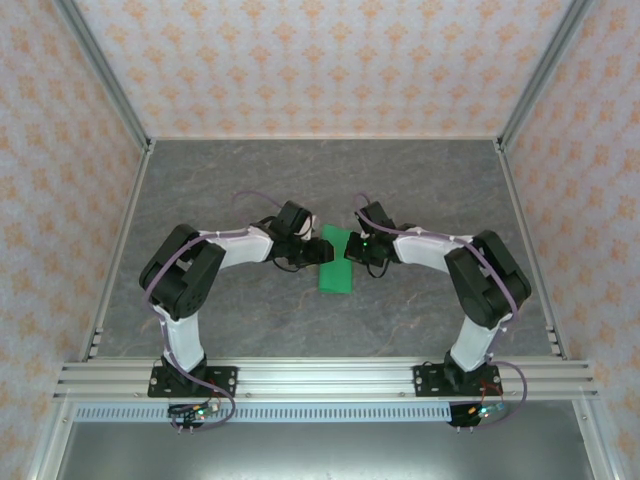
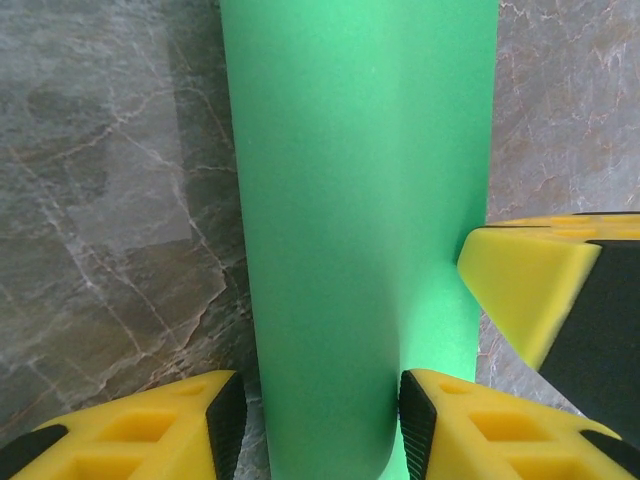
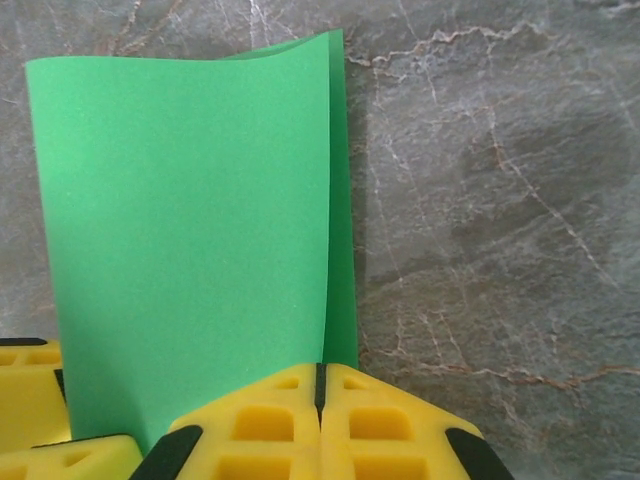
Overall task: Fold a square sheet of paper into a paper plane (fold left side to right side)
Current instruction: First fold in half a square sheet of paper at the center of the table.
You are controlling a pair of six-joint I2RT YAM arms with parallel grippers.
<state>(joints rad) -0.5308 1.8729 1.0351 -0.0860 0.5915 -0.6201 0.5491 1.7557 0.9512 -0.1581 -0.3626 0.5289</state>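
Lying mid-table [image 1: 250, 180], seen from above, the square sheet of paper [image 1: 335, 265] is doubled over between the left end effector [image 1: 308, 250] and the right end effector [image 1: 352, 247]. From the left wrist, the left jaws are seen spread either side of the bulging fold, probably ready to flatten it. From the right wrist, the right jaws are pressed together, pinching the stacked free edges, evidently so the layers cannot slip.
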